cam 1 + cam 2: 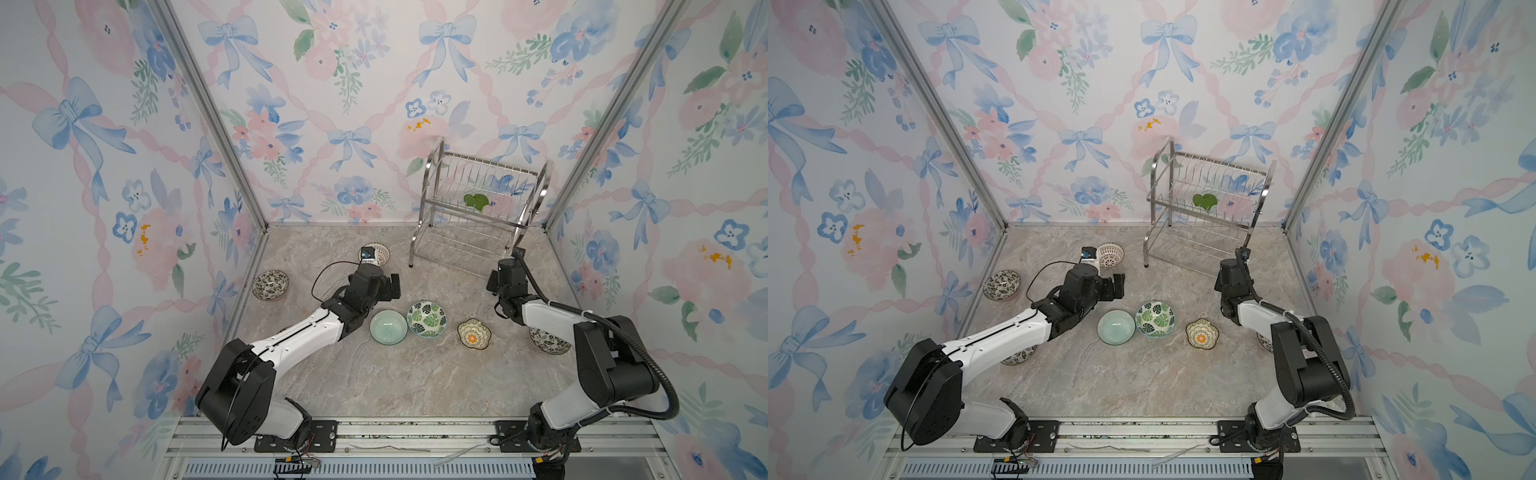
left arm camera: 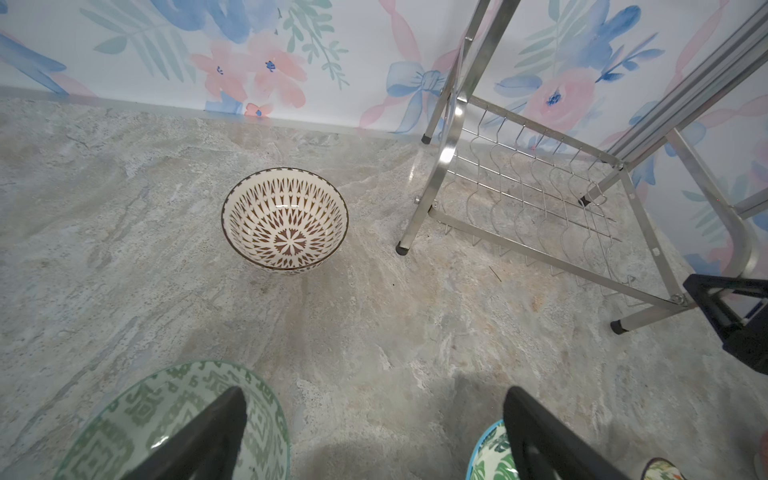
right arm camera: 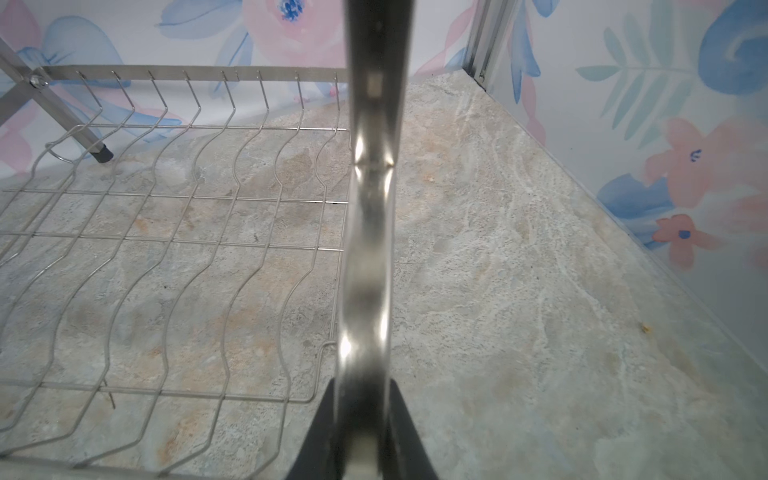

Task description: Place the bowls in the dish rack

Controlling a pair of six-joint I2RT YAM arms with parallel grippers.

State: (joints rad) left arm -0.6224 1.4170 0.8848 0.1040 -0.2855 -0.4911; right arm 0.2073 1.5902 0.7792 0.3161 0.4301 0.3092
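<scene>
The right gripper (image 3: pixel 363 415) clamps the rack's (image 3: pixel 370 249) post near the table's (image 1: pixel 374 374) far right corner; the left gripper (image 2: pixel 374 399) hangs open, empty.

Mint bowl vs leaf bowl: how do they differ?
Pattern: the mint bowl is pale green with a darker green pattern inside; the leaf bowl is white with dark green leaves.
Size: the leaf bowl looks slightly wider than the mint bowl.
Place: in both top views the mint bowl lies left of the leaf bowl.
Shared: both are upright on the table, side by side, neither in the rack.
</scene>
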